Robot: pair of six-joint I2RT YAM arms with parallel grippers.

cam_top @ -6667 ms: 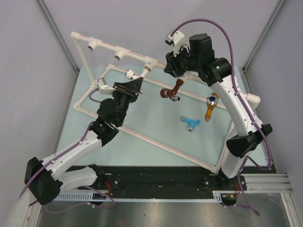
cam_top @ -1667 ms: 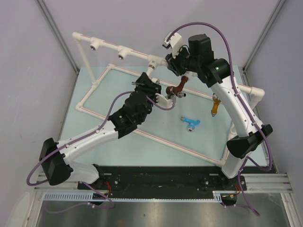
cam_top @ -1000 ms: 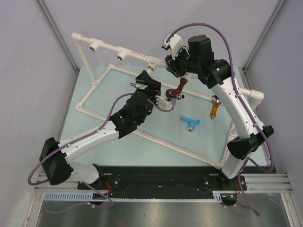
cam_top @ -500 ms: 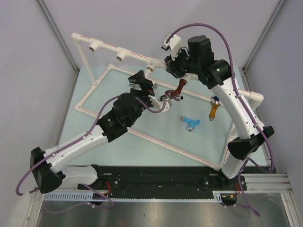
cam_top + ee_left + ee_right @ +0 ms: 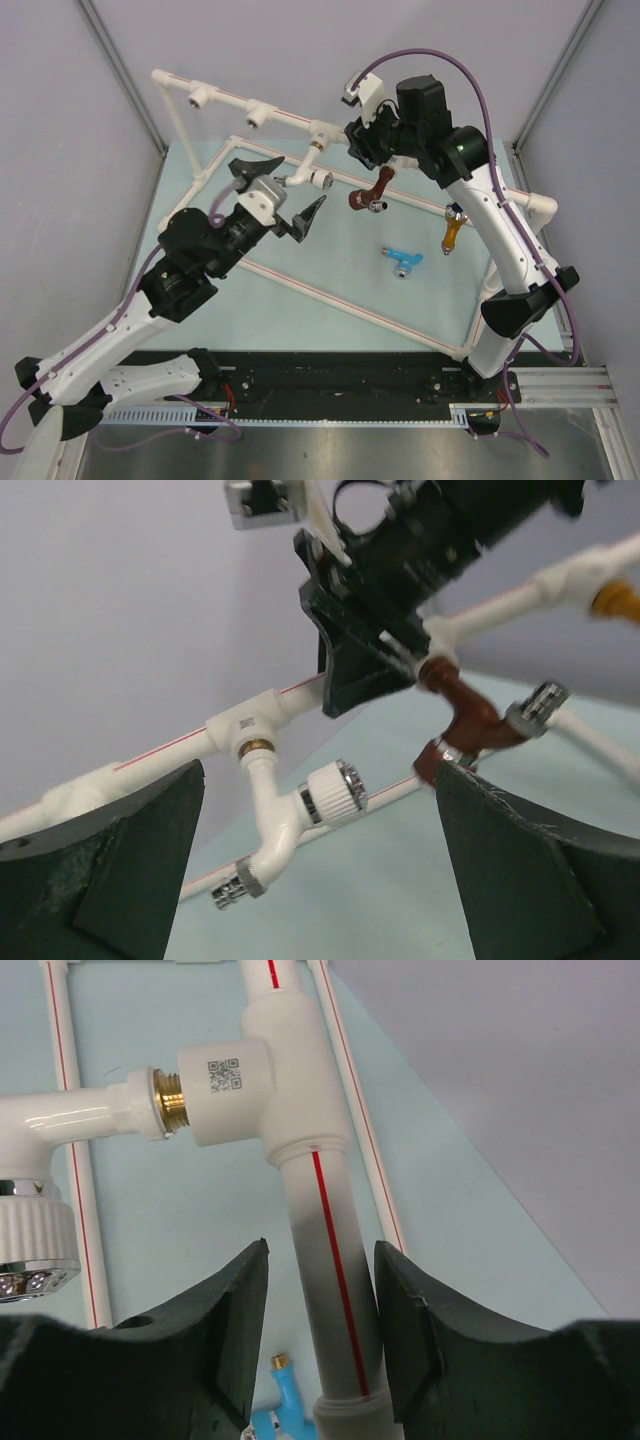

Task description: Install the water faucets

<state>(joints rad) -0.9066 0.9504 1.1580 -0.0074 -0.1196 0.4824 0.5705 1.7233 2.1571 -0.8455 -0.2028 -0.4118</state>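
Tallying: white plastic faucet (image 5: 265, 810) seated in white pipe frame (image 5: 300, 1050), upper centre; brown faucet, orange-yellow faucet (image 5: 452, 228) seated too; light-blue faucet loose, mine to fit. Left gripper (image 5: 302, 183) gaping; right gripper (image 5: 318, 1270) straddling frame, grip unclear.

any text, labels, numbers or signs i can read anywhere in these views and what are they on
QR code: printed on the white tee socket, right wrist view; a pattern only, with no words or numbers beside it.
Small dark mark: on the tee socket's front, left wrist view; too blurred to read.
No other word, brand, number or sign can be read in any view.
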